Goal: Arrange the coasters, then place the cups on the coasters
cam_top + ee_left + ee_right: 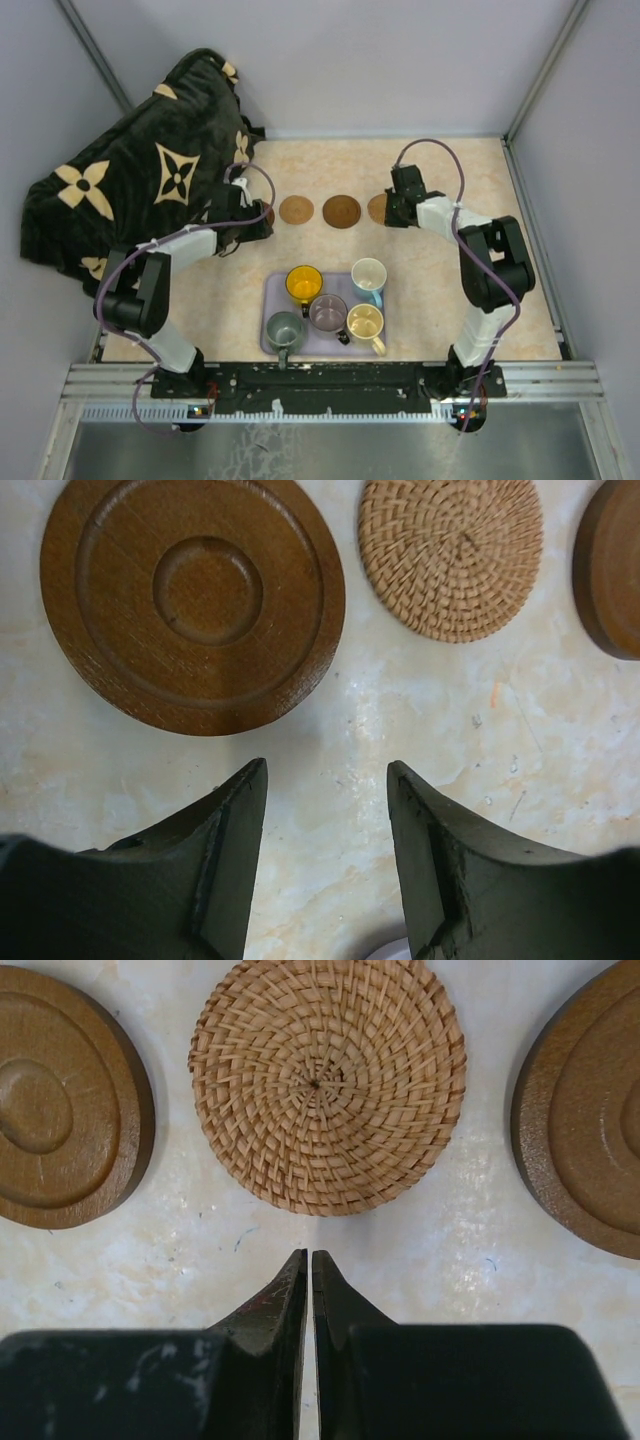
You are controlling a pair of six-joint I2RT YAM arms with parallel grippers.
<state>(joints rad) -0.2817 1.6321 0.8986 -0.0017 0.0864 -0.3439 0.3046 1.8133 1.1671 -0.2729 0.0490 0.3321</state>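
Coasters lie in a row across the far table. In the left wrist view a dark brown coaster [192, 600] sits just beyond my open, empty left gripper [328, 770], with a woven tan coaster [450, 555] to its right. My right gripper [309, 1255] is shut on nothing, its tips just short of a second woven tan coaster [327, 1085] that has a dark coaster [65, 1095] on each side. From above, the cups stand on the lavender tray [272, 290]: yellow-orange [304, 283], white-blue [368, 275], grey-green [284, 330], mauve [327, 312] and cream-yellow [365, 322].
A black blanket with a tan flower pattern [140, 180] is heaped at the far left, close behind my left arm. Walls enclose the table on three sides. The tray sits between the two arm bases near the front edge.
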